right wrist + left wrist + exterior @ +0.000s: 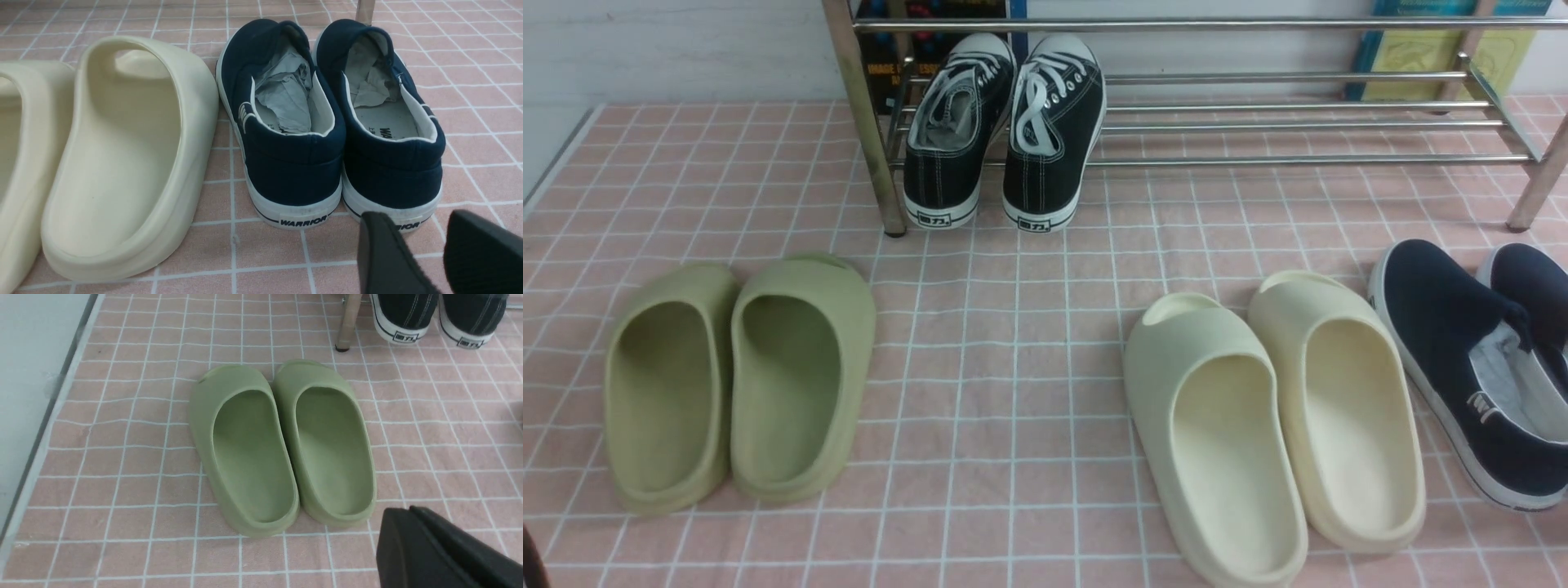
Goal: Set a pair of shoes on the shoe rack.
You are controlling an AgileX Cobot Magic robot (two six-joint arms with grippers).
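Observation:
The two black canvas sneakers [952, 131] [1054, 131] stand side by side on the left end of the chrome shoe rack [1258, 159], toes toward the back and heels hanging over the front bar. Their heels [402, 318] and a rack leg [349, 322] also show in the left wrist view. My left gripper [402, 510] is shut and empty, well above the cloth, near the heels of the green slides. My right gripper [412, 220] is open and empty, just behind the heel of a navy slip-on. Only a dark bit of my left gripper shows in the front view.
Green foam slides [739, 376] lie front left, cream slides [1274, 425] front right, and navy slip-ons [1462, 367] at the far right. A pink checked cloth [1013, 367] covers the table. Its left edge [36, 457] meets a grey wall. Books stand behind the rack.

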